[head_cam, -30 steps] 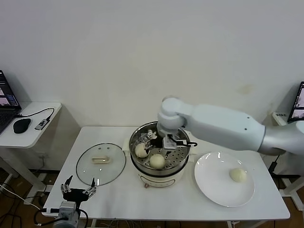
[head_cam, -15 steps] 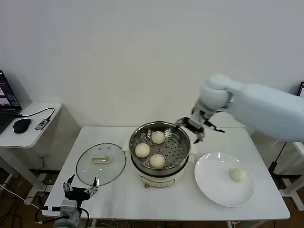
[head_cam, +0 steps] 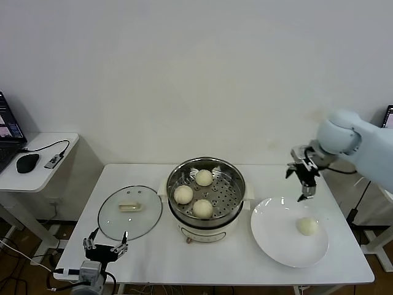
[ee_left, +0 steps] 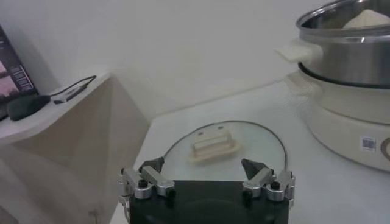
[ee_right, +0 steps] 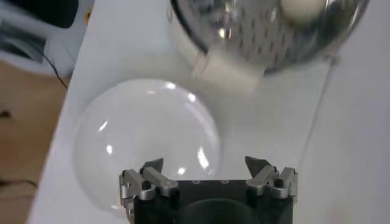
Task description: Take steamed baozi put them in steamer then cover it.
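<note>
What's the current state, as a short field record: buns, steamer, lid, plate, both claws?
buns in steamer: three small round cream-white dough buns on the perforated tray
bun left: one on the flat white round plate
steamer: round shiny stainless-steel pot on white base, uncovered
lid: round clear glass lid with cream handle, flat on the white table, left of steamer
right claw: open, empty, above plate's far edge
left claw: open, empty, parked at table's near-left edge

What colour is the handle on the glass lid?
Cream-white. The handle at the centre of the clear glass lid shows best in the left wrist view.
</note>
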Controlling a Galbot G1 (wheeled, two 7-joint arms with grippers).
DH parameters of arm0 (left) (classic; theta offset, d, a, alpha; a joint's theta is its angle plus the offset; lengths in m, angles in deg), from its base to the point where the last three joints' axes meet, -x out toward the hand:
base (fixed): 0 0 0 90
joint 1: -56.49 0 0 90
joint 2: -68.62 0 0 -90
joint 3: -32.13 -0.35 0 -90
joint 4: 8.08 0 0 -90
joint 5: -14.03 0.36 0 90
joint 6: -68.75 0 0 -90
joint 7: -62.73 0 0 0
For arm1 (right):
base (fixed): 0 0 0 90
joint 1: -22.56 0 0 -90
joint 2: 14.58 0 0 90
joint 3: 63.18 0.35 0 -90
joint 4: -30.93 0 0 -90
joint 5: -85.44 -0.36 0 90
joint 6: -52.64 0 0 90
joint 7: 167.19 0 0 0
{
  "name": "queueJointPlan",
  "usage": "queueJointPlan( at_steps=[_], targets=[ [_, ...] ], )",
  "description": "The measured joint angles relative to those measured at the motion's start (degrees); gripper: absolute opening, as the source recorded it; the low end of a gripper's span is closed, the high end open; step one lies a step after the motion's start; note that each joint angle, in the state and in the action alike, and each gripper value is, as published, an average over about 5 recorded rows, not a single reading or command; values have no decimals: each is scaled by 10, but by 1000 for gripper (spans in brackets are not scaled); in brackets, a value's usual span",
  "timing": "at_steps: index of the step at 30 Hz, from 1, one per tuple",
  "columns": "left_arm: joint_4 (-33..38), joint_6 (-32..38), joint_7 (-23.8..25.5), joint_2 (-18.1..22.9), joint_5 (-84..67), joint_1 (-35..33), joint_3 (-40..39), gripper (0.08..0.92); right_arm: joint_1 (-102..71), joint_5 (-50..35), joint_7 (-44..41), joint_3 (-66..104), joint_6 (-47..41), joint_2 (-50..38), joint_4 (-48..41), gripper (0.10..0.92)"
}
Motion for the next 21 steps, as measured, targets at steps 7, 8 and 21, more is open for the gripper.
queueJointPlan(
  at_steps=[7,8,21],
  targets=[
    [-7,-1,1,-6,1,-6,4,823,-111,45,8,80,-3,-11,-39,823],
    [-7,-2,1,-7,1,-6,4,823,-127,51,9,92,-1,-11,-45,823],
    [-18,-5,2,-5,5,-5,3,823,-270,115,20,203,23,5,-104,823]
  ],
)
